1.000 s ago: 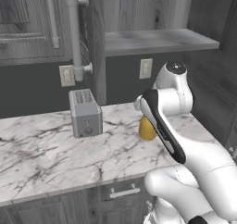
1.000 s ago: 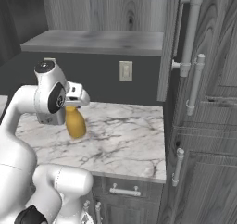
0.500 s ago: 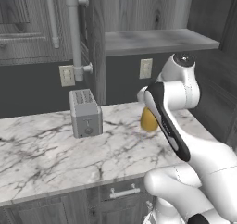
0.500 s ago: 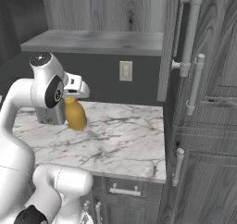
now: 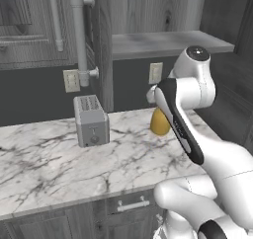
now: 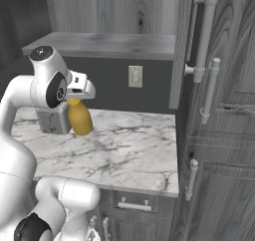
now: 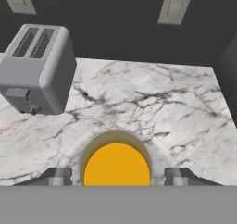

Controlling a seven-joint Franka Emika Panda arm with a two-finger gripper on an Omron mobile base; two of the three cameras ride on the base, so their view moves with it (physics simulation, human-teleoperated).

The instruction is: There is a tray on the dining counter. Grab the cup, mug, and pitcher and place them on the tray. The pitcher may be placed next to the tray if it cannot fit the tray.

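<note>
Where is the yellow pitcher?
The pitcher hangs in the tool above the marble worktop, right of the toaster.

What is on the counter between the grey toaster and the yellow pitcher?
Nothing. In the left base view only bare marble worktop lies between the toaster and the pitcher. The right base view hides that stretch behind the arm.

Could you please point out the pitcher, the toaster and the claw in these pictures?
pitcher (image 6: 80,120): right base view, on its rounded body.
toaster (image 5: 91,119): left base view, on its front face.
claw (image 7: 117,176): hand view, midway between its fingertips.
</note>
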